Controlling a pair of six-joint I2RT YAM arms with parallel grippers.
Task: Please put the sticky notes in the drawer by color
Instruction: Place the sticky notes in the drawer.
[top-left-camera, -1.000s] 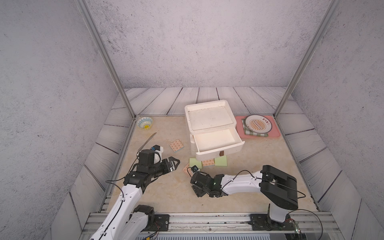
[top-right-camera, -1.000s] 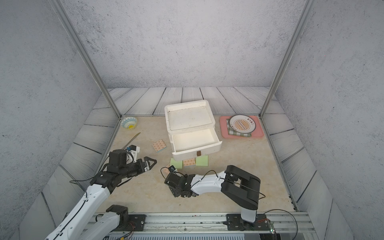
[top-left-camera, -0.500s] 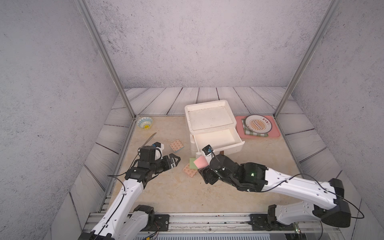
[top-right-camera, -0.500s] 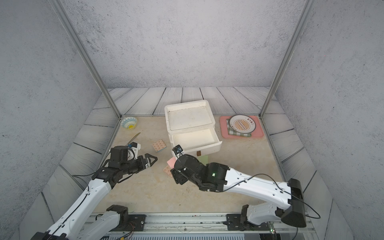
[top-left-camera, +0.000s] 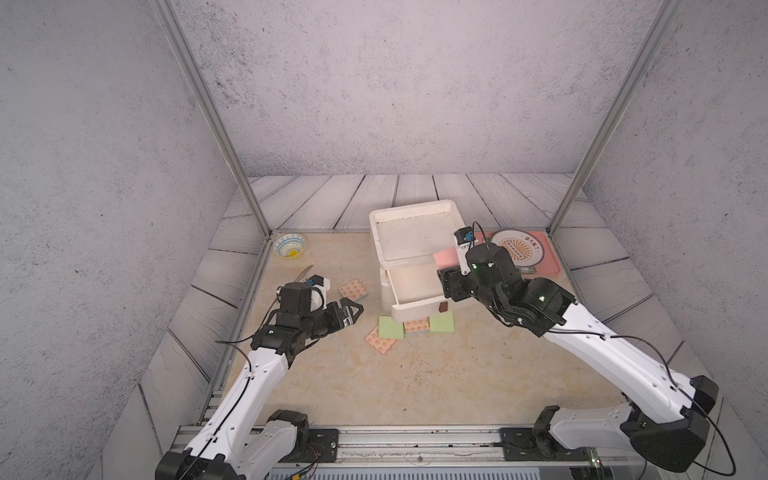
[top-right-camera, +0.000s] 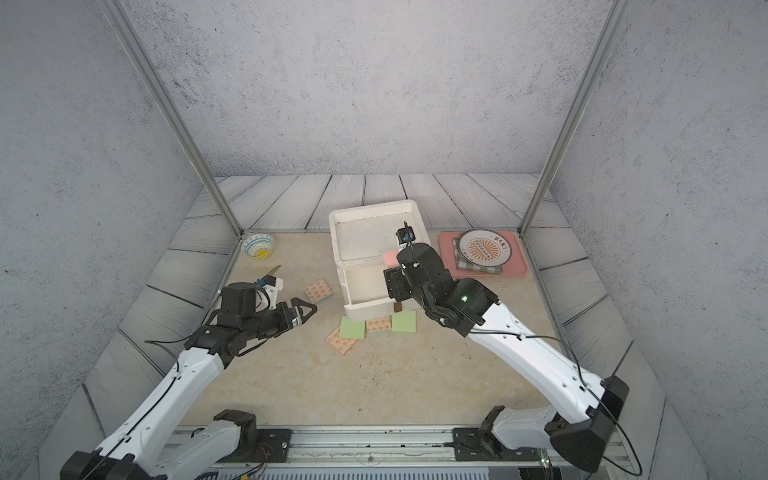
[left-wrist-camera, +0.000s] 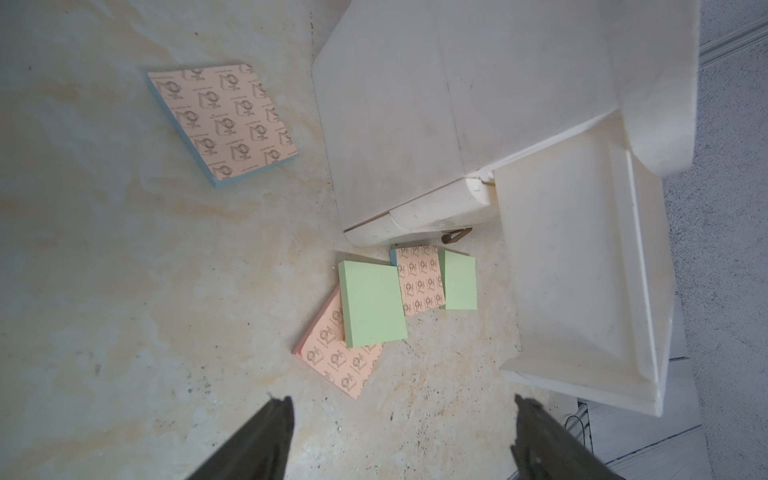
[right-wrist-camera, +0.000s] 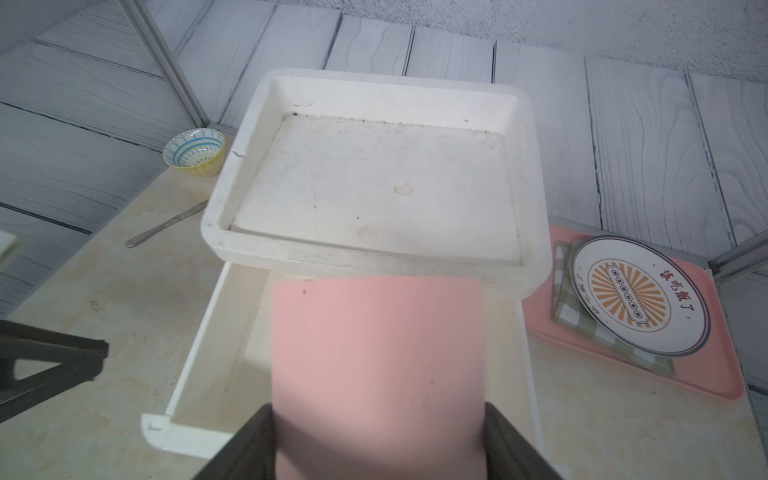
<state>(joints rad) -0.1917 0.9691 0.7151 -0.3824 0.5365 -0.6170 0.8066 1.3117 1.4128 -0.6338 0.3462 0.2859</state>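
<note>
The right gripper is now pinching the pink pad and holding it above the open drawer of the chest, after lifting it from the table in front of the chest. This means the drop is probably coming next. The left gripper is waiting with fingers spread, left of the chest. The other pads are lying beside the chest.

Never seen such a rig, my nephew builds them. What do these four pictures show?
Two white robot arms, each ending in a claw. Two pictures look down from overhead; two come from cameras on the wrists. On the table: a white drawer chest with one drawer open, two green sticky-note pads, three orange-patterned pads, a bowl, a pink tray with a plate. The right claw holds a pink pad over the open drawer; the left claw is open and empty.
</note>
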